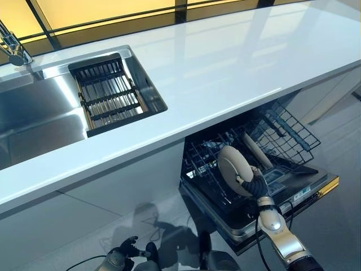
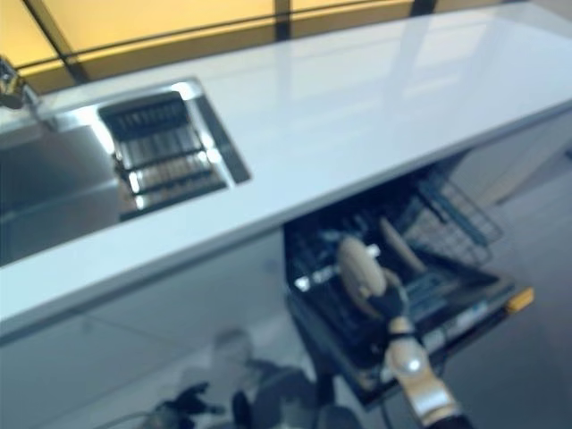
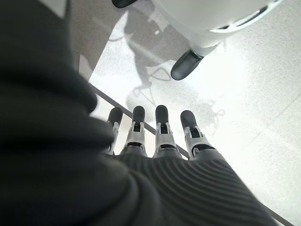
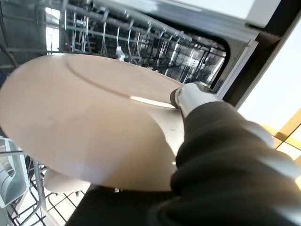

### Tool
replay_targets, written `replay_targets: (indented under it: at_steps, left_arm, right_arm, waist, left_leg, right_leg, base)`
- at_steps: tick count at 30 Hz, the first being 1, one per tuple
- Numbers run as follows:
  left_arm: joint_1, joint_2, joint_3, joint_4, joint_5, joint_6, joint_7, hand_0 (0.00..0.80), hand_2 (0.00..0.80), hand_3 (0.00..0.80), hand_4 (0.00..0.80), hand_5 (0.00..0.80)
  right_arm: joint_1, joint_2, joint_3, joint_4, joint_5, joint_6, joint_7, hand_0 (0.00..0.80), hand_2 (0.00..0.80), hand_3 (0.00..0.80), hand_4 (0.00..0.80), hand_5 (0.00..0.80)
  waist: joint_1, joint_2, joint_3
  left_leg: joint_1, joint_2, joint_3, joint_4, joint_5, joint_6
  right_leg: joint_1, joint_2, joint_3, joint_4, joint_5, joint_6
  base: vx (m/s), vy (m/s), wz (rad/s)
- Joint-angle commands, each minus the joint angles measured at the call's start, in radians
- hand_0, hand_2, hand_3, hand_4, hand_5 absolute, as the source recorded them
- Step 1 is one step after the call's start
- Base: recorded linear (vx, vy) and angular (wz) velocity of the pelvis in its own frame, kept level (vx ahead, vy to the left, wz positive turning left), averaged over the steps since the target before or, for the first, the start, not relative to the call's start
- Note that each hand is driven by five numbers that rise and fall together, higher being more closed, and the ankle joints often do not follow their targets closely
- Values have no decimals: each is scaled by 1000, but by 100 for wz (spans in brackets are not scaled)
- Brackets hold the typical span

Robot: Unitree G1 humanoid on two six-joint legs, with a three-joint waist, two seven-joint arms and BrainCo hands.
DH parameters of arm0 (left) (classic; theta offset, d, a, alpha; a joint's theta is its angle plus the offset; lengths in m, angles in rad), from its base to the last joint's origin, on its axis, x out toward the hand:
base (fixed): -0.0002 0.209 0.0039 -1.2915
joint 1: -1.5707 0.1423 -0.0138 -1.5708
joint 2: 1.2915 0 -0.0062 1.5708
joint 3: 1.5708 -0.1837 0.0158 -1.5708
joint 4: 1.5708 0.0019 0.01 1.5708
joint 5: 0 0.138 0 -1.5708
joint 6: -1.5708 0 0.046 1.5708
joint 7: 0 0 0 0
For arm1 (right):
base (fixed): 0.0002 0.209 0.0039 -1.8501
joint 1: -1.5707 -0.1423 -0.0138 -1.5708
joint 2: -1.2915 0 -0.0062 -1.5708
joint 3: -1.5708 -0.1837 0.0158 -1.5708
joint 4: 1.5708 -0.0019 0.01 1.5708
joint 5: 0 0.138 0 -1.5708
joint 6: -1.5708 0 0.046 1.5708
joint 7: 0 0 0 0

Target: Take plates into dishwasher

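Plate (image 1: 233, 167) pinched on edge by right hand (image 1: 255, 187), above dishwasher rack (image 1: 206, 164), left hand (image 3: 160, 136) relaxed.

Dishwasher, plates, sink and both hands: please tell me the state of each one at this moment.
Dishwasher door: open, lower rack pulled out.
Held plate: on edge over the rack, in the right hand.
Second plate: standing in the rack.
Sink rack: empty.
Left hand: fingers straight, holding nothing, over the floor.

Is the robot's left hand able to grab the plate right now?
Probably not. The left hand hangs low by the floor with straight fingers, off to the left of the dishwasher rack, and the right hand already holds the plate there.
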Motion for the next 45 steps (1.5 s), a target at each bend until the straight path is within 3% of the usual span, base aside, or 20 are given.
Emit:
replay_targets:
  at_steps: [1, 17, 29, 45]
  left_arm:
    - [-46, 26, 22, 16, 32, -5, -8, 0, 0, 0, 0, 0]
    - [-34, 30, 10, 8, 47, -15, -12, 0, 0, 0, 0, 0]
    - [-74, 21, -20, 6, 70, -6, -34, 0, 0, 0, 0, 0]
    - [-141, 20, -70, -15, 55, 9, -54, 0, 0, 0, 0, 0]
  right_arm:
    - [-111, 11, -35, -9, -37, -33, -57, 800, 800, 800, 800, 800]
    - [-191, 7, -52, 117, -46, -18, -81, 800, 800, 800, 800, 800]
    - [-268, -6, -36, 180, -25, -4, -82, 800, 800, 800, 800, 800]
    - [-423, -44, 7, 298, -46, 96, -49, 800, 800, 800, 800, 800]
  waist:
    - [25, 4, 25]
    - [25, 35, 36]
    - [43, 59, 47]
    - [64, 74, 91]
  left_leg:
    - [-4, -48, 51, 3, -55, 72]
    - [-12, -42, 43, 3, -40, 61]
    - [-19, -29, 21, 12, -27, 39]
    - [-54, -16, -10, 21, 1, 6]
  right_leg:
    - [1, 18, 7, 110, -94, 52]
    - [-3, 31, 19, 121, -111, 28]
    - [-13, 19, -14, 150, -137, 1]
    - [-33, 23, -40, 131, -121, -16]
  base:
    - [1, -39, -2]
    - [-8, -48, -1]
    - [-38, -59, 0]
    - [-33, -38, 5]
